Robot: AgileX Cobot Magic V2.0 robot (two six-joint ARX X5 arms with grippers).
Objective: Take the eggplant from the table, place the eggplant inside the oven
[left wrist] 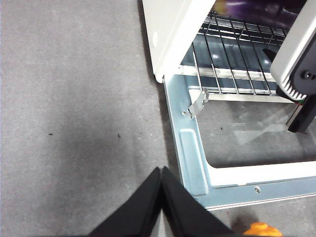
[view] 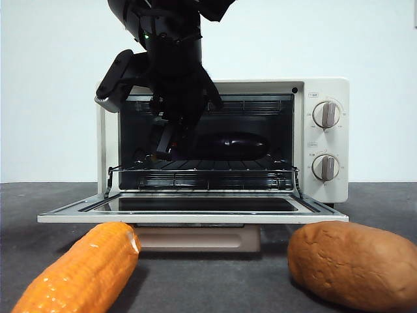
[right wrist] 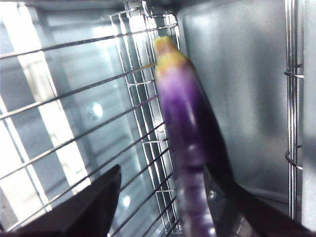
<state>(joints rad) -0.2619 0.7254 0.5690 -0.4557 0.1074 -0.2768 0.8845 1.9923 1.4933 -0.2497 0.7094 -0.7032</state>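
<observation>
The dark purple eggplant (view: 231,145) lies on the wire rack inside the cream-white oven (view: 322,88), whose door (view: 195,215) hangs open. My right gripper (view: 169,147) reaches into the oven's left half from above. In the right wrist view, that gripper (right wrist: 162,170) stands open around the eggplant (right wrist: 185,123): one jaw is close beside it and a gap shows at the other. The pale stem end points away. My left gripper (left wrist: 161,170) is shut and empty, well above the table (left wrist: 74,98) by the door's left corner. A purple bit of eggplant (left wrist: 247,7) shows there too.
An orange corn cob (view: 85,270) lies on the table in front of the door at the left, its tip also in the left wrist view (left wrist: 259,229). A brown bread-like lump (view: 355,261) sits at the front right. The right arm's body (left wrist: 301,64) hangs over the open door.
</observation>
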